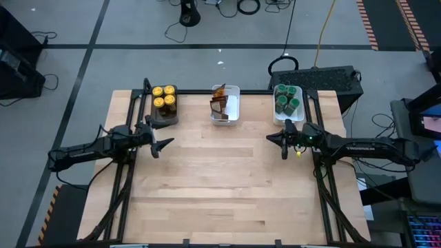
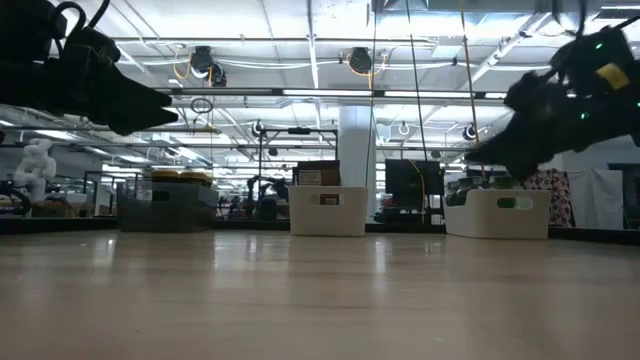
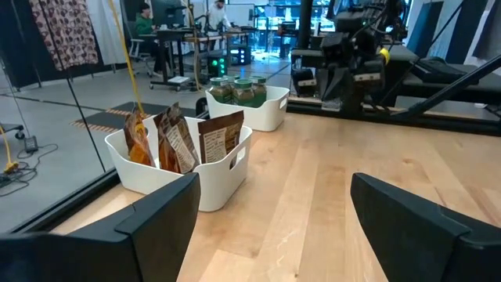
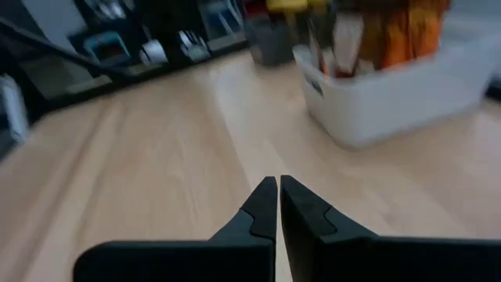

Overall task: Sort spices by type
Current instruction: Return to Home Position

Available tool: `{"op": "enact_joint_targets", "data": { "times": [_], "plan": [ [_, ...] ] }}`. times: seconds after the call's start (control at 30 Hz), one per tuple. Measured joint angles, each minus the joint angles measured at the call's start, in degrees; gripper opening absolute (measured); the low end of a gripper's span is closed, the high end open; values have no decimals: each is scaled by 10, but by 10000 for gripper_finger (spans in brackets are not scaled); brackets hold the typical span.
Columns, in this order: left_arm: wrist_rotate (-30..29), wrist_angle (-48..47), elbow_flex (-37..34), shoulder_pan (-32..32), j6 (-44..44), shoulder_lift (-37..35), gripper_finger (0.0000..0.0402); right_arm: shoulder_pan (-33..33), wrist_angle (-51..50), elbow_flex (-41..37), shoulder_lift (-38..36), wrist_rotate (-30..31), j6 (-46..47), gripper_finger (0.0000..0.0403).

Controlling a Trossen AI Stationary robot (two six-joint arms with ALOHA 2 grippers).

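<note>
The yellow-lidded jars [image 1: 164, 96] stand in the dark tray [image 1: 163, 118] at the table's far left. Brown-orange packets [image 1: 219, 101] [image 3: 176, 139] stand upright in the middle white tray [image 1: 234, 103]. Green-lidded jars [image 1: 286, 100] [image 3: 239, 90] fill the right white tray [image 1: 287, 118]. My left gripper [image 1: 164, 145] [image 3: 274, 211] hovers open over the bare wood, near side of the dark tray. My right gripper [image 1: 279, 143] [image 4: 279, 192] hovers shut over the wood, near side of the green-jar tray. Neither holds anything.
All three trays line the table's far edge [image 1: 227, 91]. The wide wooden top [image 1: 227, 186] between and on the near side of the arms carries nothing. Black frame rails [image 1: 124, 172] run along both table sides. A person sits at a desk far off [image 3: 145, 19].
</note>
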Motion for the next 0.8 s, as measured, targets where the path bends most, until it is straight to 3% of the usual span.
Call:
{"op": "enact_joint_targets", "data": {
  "times": [0.27,0.8],
  "plan": [
    [0,0,0,0,0,0,334,19,2,0,-95,-1,0,0],
    [0,0,0,0,0,0,334,19,0,0,-98,-1,0,0]
  ]
}}
